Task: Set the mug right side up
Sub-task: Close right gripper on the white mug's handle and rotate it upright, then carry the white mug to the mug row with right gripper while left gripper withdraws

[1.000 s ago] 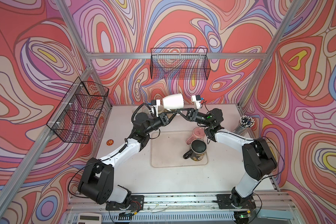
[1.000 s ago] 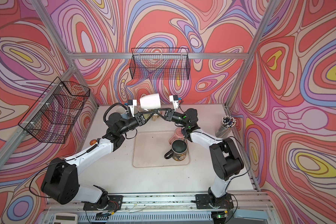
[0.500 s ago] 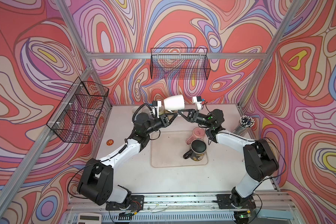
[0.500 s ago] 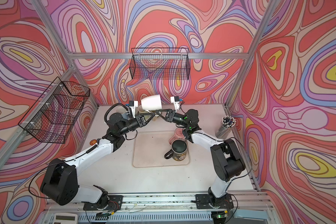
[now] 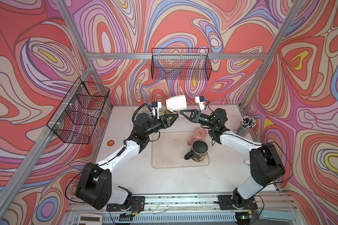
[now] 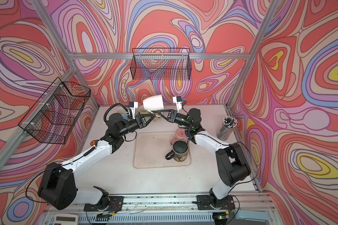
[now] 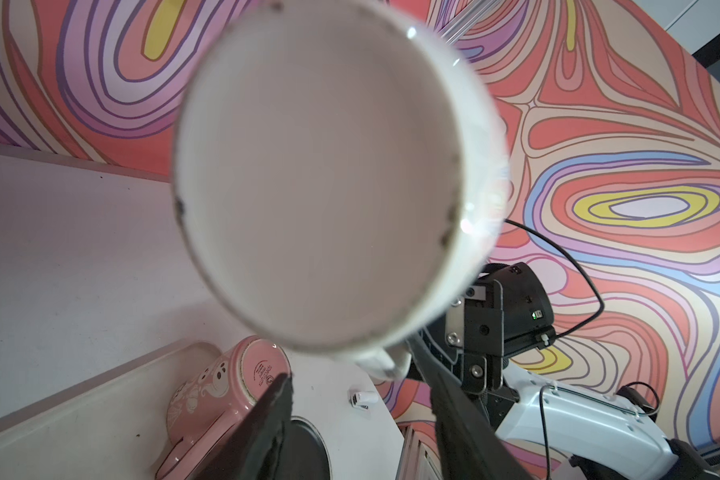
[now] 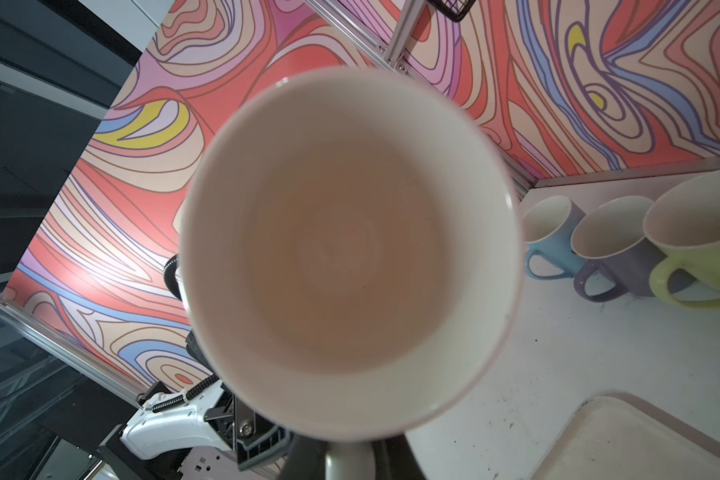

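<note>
The left gripper (image 7: 358, 386) has just spread its jaws and let go of the mug (image 5: 176, 102); the right gripper (image 5: 182, 111) stays pinched on the handle (image 8: 350, 459). The mug hangs on its side just above both grippers, mouth turned toward the right gripper, so the handover looks done and the right gripper can tip it upright. From above the handle mostly hides under the mug; in the right wrist view the pinch is cut off by the frame edge

Both top views high at the front, looking down across the whole table (image 5: 174, 181) (image 6: 160, 179), left wrist camera tight on the base of the white mug (image 7: 321, 178), right wrist camera tight into its mouth, mug shared by all views.
</note>
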`<state>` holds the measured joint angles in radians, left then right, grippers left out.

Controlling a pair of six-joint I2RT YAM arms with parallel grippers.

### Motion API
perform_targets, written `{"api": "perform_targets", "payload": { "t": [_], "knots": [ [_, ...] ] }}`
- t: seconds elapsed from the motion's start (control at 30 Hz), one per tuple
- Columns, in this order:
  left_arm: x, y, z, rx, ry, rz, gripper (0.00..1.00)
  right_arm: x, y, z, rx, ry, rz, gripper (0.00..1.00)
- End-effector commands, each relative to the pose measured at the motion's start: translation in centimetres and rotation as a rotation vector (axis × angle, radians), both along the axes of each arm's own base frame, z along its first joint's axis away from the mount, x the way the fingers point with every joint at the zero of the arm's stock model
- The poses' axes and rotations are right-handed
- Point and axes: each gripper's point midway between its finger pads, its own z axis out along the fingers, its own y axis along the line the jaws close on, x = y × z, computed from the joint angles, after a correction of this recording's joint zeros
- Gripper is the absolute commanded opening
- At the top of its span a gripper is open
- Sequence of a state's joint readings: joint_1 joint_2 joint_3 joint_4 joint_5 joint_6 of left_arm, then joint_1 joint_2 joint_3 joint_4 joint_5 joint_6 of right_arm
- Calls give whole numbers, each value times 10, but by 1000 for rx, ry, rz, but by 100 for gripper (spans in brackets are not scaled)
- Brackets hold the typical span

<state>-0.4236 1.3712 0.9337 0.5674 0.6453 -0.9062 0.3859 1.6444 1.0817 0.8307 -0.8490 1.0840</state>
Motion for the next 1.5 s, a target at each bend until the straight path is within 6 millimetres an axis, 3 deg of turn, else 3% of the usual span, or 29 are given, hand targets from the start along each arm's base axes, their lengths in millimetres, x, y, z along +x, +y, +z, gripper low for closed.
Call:
{"api": "perform_targets", "payload": {
  "t": [0.0, 0.2, 0.43, 0.63, 0.87, 0.9, 1.07, 1.47],
  "knots": [
    [-12, 8, 8, 25, -38, 16, 67, 2, -11, 21, 10, -77, -59, 0],
    [-28, 23, 7, 105, -30, 57, 78, 24, -22, -5, -57, 24, -153, 0],
    [-47, 44, -9, 288, 22, 111, 85, 55, -40, -47, -308, 88, -345, 0],
    [-59, 79, -24, 499, 64, 228, 100, 80, -55, -81, -521, 143, -451, 0],
    [-73, 123, -53, 731, 117, 350, 100, 107, -68, -107, -709, 157, -525, 0],
    [-75, 127, -56, 755, 125, 360, 100, 113, -69, -120, -747, 179, -530, 0],
    [-85, 148, -73, 881, 162, 388, 100, 133, -74, -144, -873, 226, -549, 0],
    [-90, 160, -105, 973, 203, 394, 100, 175, -78, -200, -1170, 287, -602, 0]
  ]
}}
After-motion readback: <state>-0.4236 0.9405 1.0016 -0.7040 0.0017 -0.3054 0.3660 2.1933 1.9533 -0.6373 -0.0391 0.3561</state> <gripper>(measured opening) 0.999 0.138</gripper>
